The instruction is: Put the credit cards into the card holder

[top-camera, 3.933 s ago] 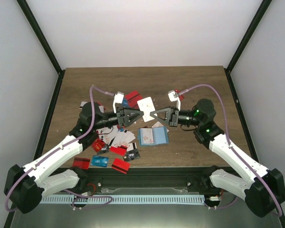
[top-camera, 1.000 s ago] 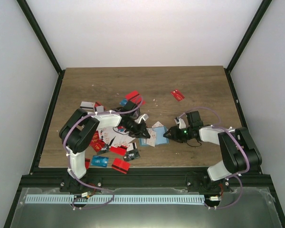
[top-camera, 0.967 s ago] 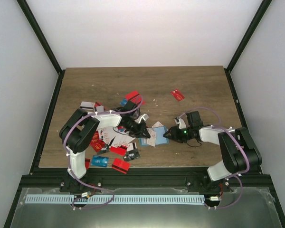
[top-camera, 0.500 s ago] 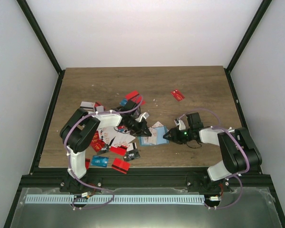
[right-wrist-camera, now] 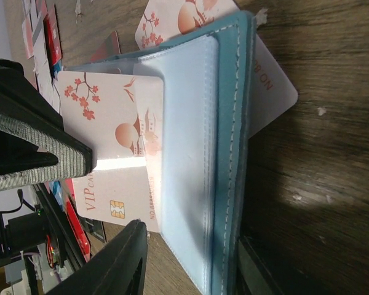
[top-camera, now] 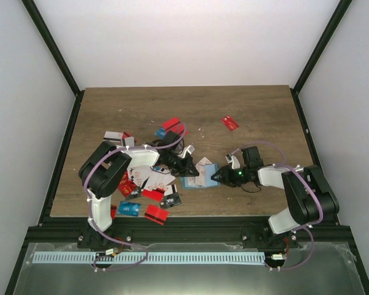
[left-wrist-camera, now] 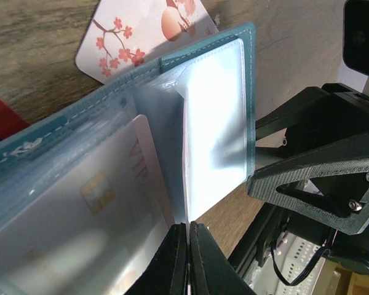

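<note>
Both arms have come down from mid-air to the card holder (right-wrist-camera: 230, 153). The left gripper (left-wrist-camera: 189, 233), pinched tight on a blossom-print VIP card (right-wrist-camera: 111, 141), has nudged the card's edge into the holder's pocket. The right gripper (right-wrist-camera: 190, 246), half-spread, straddles the holder's near edge. Insertion looks under way.

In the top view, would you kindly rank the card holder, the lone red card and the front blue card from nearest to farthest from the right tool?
1. The card holder, directly at the tips of the right tool.
2. The lone red card, toward the table's back.
3. The blue card, far left by the front edge.
</note>
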{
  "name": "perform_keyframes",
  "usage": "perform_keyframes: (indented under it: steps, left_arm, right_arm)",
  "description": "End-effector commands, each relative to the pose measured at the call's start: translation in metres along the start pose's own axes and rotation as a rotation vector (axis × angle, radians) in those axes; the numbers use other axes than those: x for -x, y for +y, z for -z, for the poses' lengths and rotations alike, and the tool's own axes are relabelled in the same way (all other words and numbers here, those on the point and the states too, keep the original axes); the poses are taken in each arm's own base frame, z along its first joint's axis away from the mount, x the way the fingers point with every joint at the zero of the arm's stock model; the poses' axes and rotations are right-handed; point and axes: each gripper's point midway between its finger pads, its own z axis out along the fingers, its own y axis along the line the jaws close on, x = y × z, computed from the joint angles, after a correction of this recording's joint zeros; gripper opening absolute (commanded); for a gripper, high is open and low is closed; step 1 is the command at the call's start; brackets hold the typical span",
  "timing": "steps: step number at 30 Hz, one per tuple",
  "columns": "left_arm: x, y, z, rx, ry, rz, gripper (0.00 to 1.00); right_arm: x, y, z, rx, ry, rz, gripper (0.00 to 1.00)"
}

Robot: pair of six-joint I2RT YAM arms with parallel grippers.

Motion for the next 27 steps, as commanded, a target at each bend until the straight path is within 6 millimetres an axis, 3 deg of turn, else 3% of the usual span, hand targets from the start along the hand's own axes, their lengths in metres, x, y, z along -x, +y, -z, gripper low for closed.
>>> perform_keyframes:
  steps: [1,6,14,20,27]
  left_arm:
    - [-0.003,0.005,-0.011,-0.003,-0.002,0.017,0.04]
    - [0.0,0.006,-0.009,0.008,-0.033,0.019,0.04]
    - [0.007,0.016,-0.004,0.087,-0.081,0.007,0.04]
    - [0.005,0.022,-0.006,0.11,-0.087,0.012,0.04]
    - [0.001,0.008,-0.016,0.091,-0.078,-0.021,0.04]
  right_arm:
    - [-0.009,-0.002,-0.001,-0.003,0.018,-0.013,0.38]
    - [-0.011,-0.001,-0.001,-0.002,0.019,-0.012,0.37]
    - [-0.017,-0.006,-0.004,-0.011,0.031,-0.023,0.23]
    - [-0.019,-0.008,-0.006,-0.012,0.038,-0.031,0.22]
    - [-0.013,-0.008,-0.004,-0.047,0.031,-0.016,0.26]
